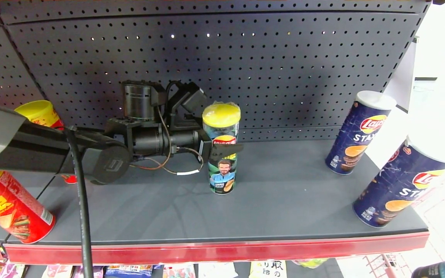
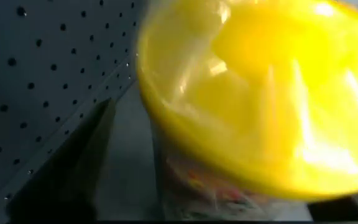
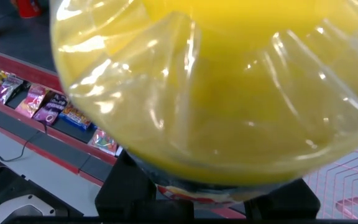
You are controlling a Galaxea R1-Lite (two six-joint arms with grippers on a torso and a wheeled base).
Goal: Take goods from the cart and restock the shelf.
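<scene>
The can (image 1: 222, 170) stands upright on the shelf (image 1: 284, 200), about mid-shelf and nearer the pegboard (image 1: 245, 58) than the shelf's red front edge. Its long axis is vertical and its yellow lid is on top.

The left gripper (image 1: 233, 146) straddles the can at mid-height. 1 finger (image 1: 226, 148) crosses the label, and the far finger (image 2: 73, 168) shows a gap to the can (image 2: 260, 93), so the jaws are loosely parted.

The right gripper (image 3: 204, 199) clamps a second can (image 3: 216, 93), with dark fingers (image 3: 123, 193) on both sides. This can is out in front of the shelf, beside a pink cart (image 3: 347, 180).

2 blue cans (image 1: 357, 133) (image 1: 400, 185) sit at the shelf's right end, and a red can (image 1: 10, 208) at its left front.
</scene>
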